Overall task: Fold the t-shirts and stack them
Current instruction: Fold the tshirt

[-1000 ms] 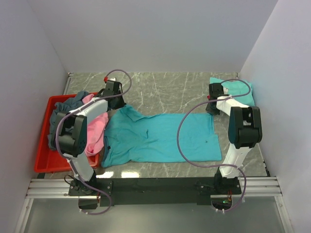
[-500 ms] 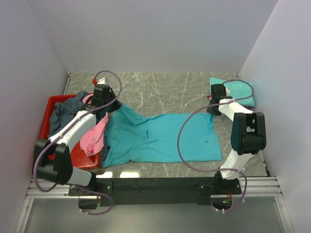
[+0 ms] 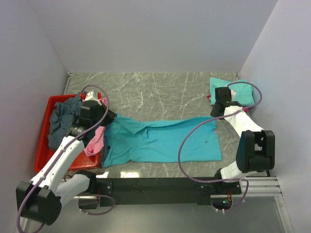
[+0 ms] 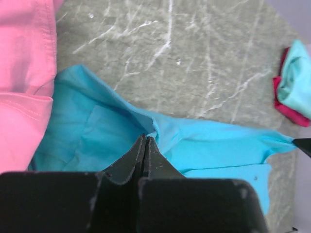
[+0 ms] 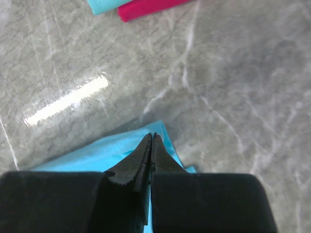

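1. The bright turquoise collared short-sleeved t-shirt lies spread on the grey marble-look surface. Its long axis runs left to right, collar end on the left and hem end on the right.
2. The left end effector is pinched tight on a bit of turquoise cloth at the far-left corner, up by the collar and shoulder. No gap shows between the jaws in the wrist view.
3. The right end effector is doing the same at the far-right corner. Its jaws are clamped on the tip of the hem, with bare surface just beyond it.
4. Here's what matters, I think: both pinch points sit on the shirt's far edge, one at each end. The whole body of the shirt lies from there back toward the arm bases. The far edge looks pulled fairly straight between the two.
5. So my guess is a lengthwise fold, with that far edge brought over toward the near edge. Both arms would have to travel together or the cloth will skew. Each arm already has the end nearer to it, so there's nothing to cross.
6. Around it:
   - The red plastic tray sits on the left with a crumpled slate-grey t-shirt inside. A pink t-shirt spills over its edge and touches the turquoise sleeve side.
   - Far right, well clear of the hem, is the stack: a folded mint-green t-shirt on top of a crimson t-shirt.
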Controlling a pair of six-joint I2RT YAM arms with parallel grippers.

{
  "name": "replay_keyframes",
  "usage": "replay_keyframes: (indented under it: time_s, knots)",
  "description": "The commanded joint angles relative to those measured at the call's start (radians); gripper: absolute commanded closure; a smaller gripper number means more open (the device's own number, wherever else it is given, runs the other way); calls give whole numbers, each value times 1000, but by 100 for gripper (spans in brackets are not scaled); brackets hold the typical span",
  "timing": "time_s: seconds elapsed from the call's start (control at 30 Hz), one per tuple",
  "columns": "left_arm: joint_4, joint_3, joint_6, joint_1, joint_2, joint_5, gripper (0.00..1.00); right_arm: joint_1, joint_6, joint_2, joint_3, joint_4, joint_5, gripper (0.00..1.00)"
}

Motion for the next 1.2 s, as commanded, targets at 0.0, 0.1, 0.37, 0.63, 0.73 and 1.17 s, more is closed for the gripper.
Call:
replay_keyframes:
  time_s: [0.0,0.1,0.37,0.63,0.73,1.17]
  knots:
    - [-20,-23,-25,-5,-75,48,100,9,-26,-74,6,-60,73,100]
    - [-51,-46,-39,-5,-126,70,100,10,-40,-109,2,-85,82,100]
    - [-158,-103,-92,-5,-301,110,100,56,-33,-126,-28,-114,164,100]
    - [-267,-105,-111,-5,-397,125,100,124,-17,-166,-77,-122,299,100]
    - [-284,-123,-121,-5,-425,148,100,128,-5,-186,-88,-126,358,100]
    - [-500,-86,-112,-5,-546,118,68,205,85,-243,-156,-119,569,69]
